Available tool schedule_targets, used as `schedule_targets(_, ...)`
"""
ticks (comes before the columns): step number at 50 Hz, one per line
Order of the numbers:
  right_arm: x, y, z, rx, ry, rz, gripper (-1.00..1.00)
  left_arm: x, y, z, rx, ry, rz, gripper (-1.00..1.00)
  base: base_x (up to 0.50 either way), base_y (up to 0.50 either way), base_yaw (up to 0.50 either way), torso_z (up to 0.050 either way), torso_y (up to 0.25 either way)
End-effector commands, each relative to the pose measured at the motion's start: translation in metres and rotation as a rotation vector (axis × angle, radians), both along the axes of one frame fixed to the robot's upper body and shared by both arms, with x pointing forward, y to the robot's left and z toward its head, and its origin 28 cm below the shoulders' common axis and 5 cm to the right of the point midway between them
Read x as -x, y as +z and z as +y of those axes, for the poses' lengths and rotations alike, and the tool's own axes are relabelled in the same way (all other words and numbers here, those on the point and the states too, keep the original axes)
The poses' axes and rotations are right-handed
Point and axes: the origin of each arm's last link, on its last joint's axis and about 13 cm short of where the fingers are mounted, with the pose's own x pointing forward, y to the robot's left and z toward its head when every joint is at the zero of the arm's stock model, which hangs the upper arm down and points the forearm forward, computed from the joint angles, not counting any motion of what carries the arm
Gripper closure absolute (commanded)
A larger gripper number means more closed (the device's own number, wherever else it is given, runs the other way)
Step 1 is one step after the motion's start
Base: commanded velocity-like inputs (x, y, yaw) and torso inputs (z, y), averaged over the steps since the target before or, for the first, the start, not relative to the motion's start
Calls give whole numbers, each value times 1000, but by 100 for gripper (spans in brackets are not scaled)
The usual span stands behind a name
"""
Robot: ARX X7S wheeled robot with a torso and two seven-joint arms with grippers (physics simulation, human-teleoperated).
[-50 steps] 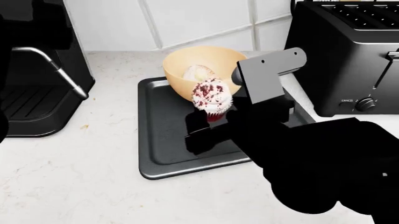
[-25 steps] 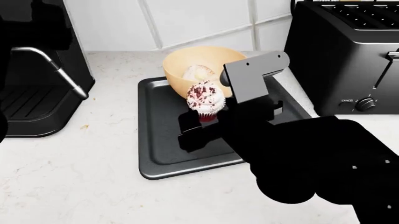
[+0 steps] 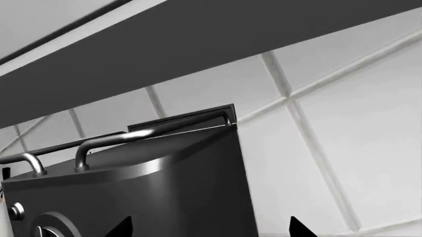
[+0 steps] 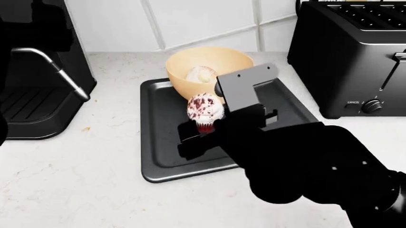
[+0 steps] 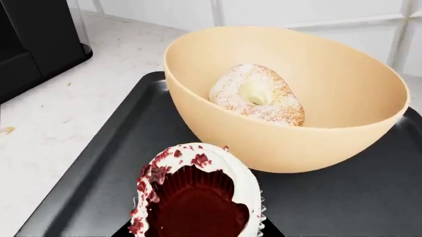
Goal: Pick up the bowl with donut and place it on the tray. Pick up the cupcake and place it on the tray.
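- Cupcake (image 4: 206, 110) first: your right gripper (image 4: 204, 129) has it pinched low on the red wrapper, and it hangs over the middle of the tray (image 4: 159, 142). The head view does not settle whether it touches the tray floor or is just above it.
- In the right wrist view the cupcake (image 5: 197, 197) is tipped, showing its ribbed red underside toward the camera with frosting around the rim. It looks tilted in the fingers, not upright.
- The move ahead turns on that: straight down from the fingers is bare tray, just in front of the bowl (image 4: 208, 71). You probably need to level the wrist so the base faces the tray before you let go, or it may roll onto its frosting.
- The right arm (image 4: 304, 166) reaches in from the near right, across the tray's right half, wrist bracket above the cupcake.
- Beyond it, the bowl already sits on the tray's far end with the donut (image 5: 258, 95) leaning inside. Cupcake and bowl are close, so keep clear of the bowl wall as you lower.
- Your left gripper is out of the head view; its wrist camera sees only a dark appliance (image 3: 132, 187) and wall tiles, with two dark tips at the edge, so I cannot tell whether those fingers are spread.
- Farthest right on the surface (image 4: 76, 180) stands the toaster (image 4: 349, 52), well apart.
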Motion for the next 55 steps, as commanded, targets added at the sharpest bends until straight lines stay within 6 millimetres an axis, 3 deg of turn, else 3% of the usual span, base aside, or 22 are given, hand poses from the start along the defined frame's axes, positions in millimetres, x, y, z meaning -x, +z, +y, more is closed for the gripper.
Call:
schedule_targets(1, -4, -6, 2, 18, 7, 12, 100, 0, 0, 0, 1, 0, 1, -100, 0, 0, 0, 0, 0)
schedule_targets(21, -5, -9, 2, 29, 7, 30, 100, 0, -1, 0, 0, 0, 2, -100, 0, 0, 0, 0, 0)
schedule_targets(22, -5, -9, 2, 30, 8, 30, -100, 0, -1, 0, 0, 0, 1, -100, 0, 0, 0, 0, 0)
schedule_targets(41, -2, -5, 2, 30, 21, 28, -100, 0, -1, 1, 3, -1, 1, -100, 0, 0, 0, 0, 0)
schedule_targets(55, 11, 21, 1, -37, 65, -52, -100, 1, 1, 0, 3, -3, -3, -100, 0, 0, 0, 0, 0)
